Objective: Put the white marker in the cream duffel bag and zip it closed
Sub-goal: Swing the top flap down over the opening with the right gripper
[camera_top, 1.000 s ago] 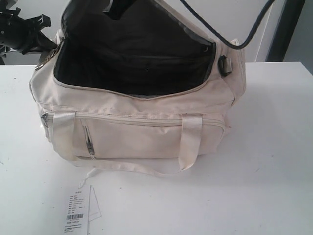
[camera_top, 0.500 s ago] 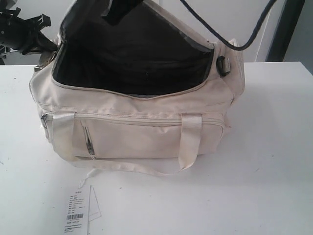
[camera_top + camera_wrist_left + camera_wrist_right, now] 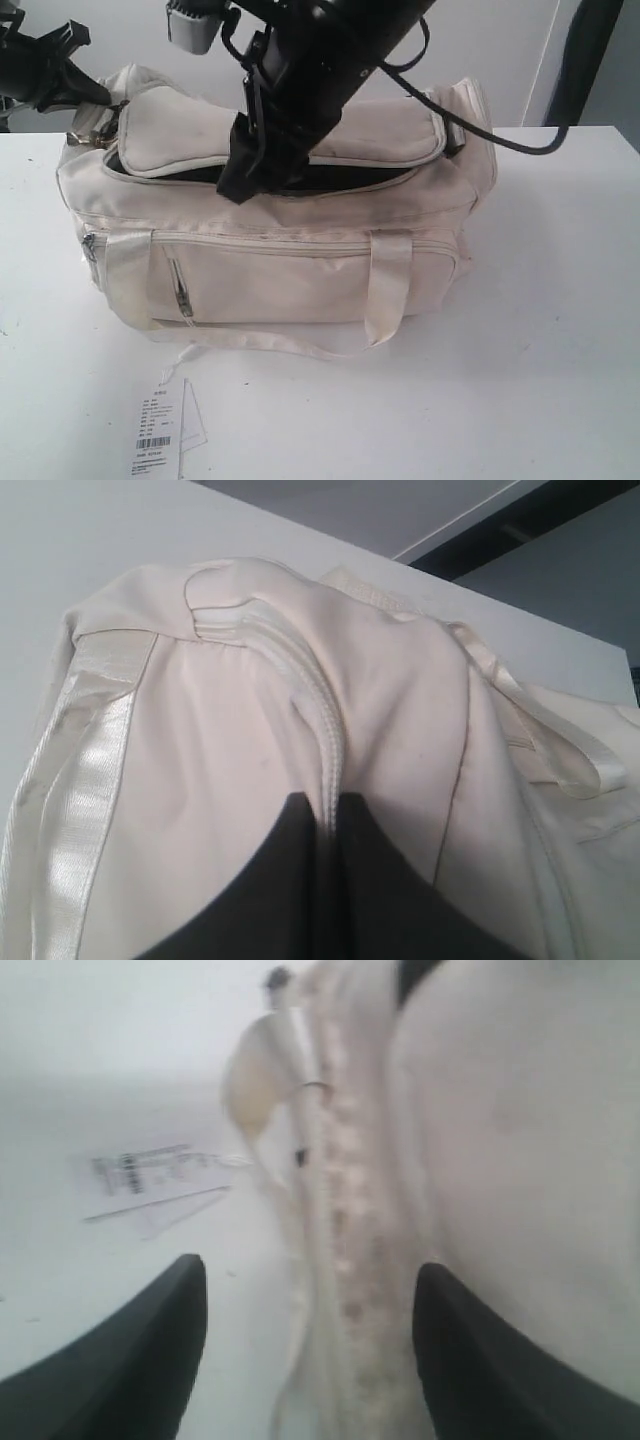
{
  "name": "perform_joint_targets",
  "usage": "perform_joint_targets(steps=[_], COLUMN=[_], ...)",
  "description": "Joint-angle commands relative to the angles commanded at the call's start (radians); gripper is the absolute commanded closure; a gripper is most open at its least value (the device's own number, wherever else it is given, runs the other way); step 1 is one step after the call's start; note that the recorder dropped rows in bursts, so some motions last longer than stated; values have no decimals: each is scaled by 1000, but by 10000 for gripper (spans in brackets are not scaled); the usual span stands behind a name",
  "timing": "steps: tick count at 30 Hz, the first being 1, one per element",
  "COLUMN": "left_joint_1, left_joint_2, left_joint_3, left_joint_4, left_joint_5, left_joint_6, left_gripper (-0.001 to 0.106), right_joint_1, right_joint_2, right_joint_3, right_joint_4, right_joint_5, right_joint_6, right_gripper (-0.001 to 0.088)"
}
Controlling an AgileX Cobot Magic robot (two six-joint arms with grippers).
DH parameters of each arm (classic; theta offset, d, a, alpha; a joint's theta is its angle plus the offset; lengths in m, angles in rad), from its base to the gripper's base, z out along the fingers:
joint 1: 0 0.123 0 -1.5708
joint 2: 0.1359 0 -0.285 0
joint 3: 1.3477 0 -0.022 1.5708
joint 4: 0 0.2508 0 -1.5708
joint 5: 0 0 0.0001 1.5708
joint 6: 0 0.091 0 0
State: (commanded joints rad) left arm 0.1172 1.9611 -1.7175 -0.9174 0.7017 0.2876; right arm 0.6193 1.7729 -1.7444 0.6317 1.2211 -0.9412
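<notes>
- On the white table (image 3: 560, 300) sits the cream duffel bag (image 3: 280, 270), top flap (image 3: 330, 140) lying over the mouth, a dark slit showing along its front edge.
- Left gripper (image 3: 331, 840) is shut tight against a fabric seam at the bag's end.
- Right gripper (image 3: 310, 1268) is by the slit, jaws spread wide, gripping nothing.

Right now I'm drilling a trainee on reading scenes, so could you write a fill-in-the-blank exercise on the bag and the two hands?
1. On the cream duffel bag, a dark gap under the flap shows the main zip is ___.
2. The left hand is ___ against a ridge of the bag's fabric.
3. The right hand has its fingers standing wide ___.
4. The paper tag lies ___ the bag, on the table.

Missing words: open; shut; apart; outside.
</notes>
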Motion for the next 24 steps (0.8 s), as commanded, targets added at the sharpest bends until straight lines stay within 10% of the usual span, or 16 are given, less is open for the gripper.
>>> perform_joint_targets(steps=[11,24], left_joint_1=[0,0], left_joint_2=[0,0], left_joint_3=[0,0], left_joint_4=[-45,-42], left_joint_5=[17,28], left_joint_6=[7,7], left_gripper=[1053,1053], right_joint_1=[87,144], right_joint_2=[51,316], right_joint_3=[0,-324], right_joint_4=[336,-172], right_joint_5=[-499,-502], right_joint_6=[-207,127], right_gripper=[512,868])
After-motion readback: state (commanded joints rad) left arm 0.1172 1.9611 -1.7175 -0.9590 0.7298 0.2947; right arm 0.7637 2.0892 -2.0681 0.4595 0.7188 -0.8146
